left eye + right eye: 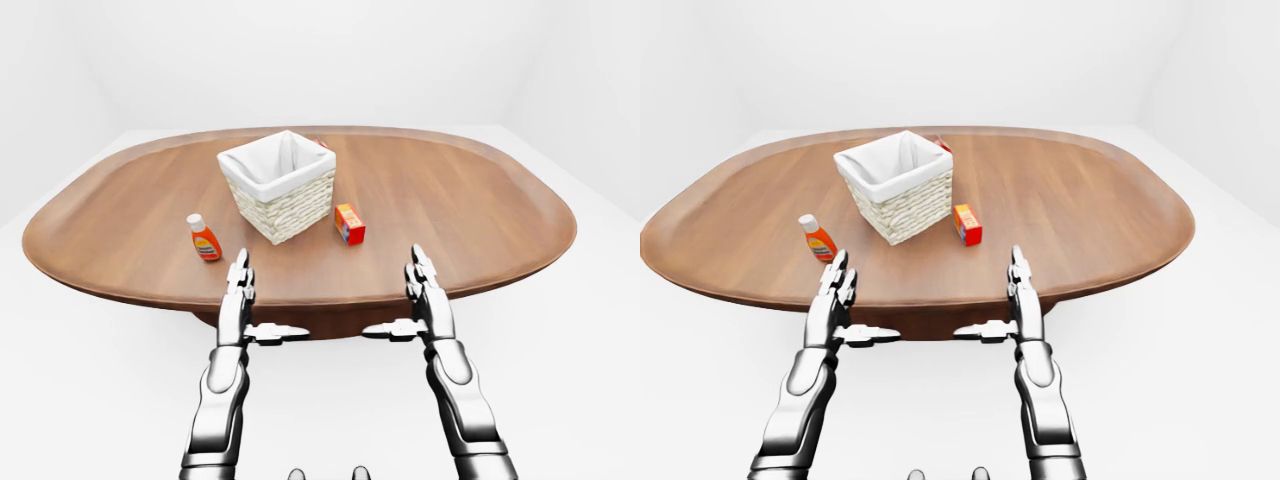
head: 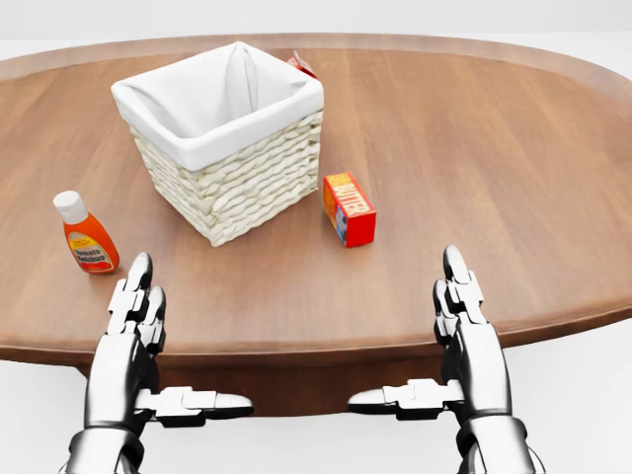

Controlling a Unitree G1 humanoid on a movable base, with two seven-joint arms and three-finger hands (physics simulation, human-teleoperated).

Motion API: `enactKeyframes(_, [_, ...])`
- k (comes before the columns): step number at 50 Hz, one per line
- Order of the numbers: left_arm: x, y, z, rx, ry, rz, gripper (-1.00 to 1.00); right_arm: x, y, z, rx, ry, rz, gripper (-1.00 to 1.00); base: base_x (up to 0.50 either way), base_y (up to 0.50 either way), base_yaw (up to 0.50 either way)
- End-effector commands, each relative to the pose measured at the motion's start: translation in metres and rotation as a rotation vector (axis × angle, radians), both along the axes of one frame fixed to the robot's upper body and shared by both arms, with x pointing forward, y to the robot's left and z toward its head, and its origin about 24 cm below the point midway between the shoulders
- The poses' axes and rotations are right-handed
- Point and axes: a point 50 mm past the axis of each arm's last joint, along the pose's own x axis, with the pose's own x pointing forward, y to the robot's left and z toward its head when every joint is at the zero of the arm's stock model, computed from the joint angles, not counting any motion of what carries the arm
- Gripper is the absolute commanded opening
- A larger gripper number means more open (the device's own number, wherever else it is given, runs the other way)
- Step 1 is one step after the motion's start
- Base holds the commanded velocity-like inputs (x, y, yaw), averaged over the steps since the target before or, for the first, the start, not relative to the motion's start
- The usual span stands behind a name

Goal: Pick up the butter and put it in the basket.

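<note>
The butter (image 2: pixel 349 207), a small red and orange box, lies on the wooden table (image 2: pixel 494 148) just right of the basket. The basket (image 2: pixel 237 188) is woven wicker with a white cloth lining, and nothing shows inside it. My left hand (image 2: pixel 188 336) hovers at the table's near edge at lower left, fingers straight and thumb out to the side, holding nothing. At lower right my right hand (image 2: pixel 405 331) mirrors it, open and empty. The butter is above and between the hands, nearer the right one, and well apart from both.
An orange sauce bottle (image 2: pixel 89 242) with a white cap lies left of the basket, just above my left hand. A small red item (image 2: pixel 301 64) peeks out behind the basket's upper right corner. White floor and walls surround the oval table.
</note>
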Motion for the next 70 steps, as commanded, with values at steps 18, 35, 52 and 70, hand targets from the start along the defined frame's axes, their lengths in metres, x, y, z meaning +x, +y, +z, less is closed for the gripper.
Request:
enactKeyframes(18, [0.004,0.009,0.043,0.06,-0.126,-0.04,1.0,-0.002,-0.005,0.065,0.0,-0.226,0.031,1.0,0.0,0.0,0.0])
enactKeyframes(35, [0.0,0.008,0.077,0.085,-0.273,-0.043,1.0,-0.008,-0.007,0.094,0.046,-0.357,0.041,1.0,0.0,0.0,0.0])
enactKeyframes(52, [0.0,0.004,0.077,0.077,-0.271,-0.055,1.0,-0.009,-0.005,0.096,0.061,-0.366,0.051,1.0,0.13,0.17,0.0])
enactKeyframes(70, [-0.001,0.004,0.073,0.069,-0.257,-0.056,1.0,-0.009,-0.004,0.094,0.062,-0.359,0.059,1.0,0.27,0.1,0.0])
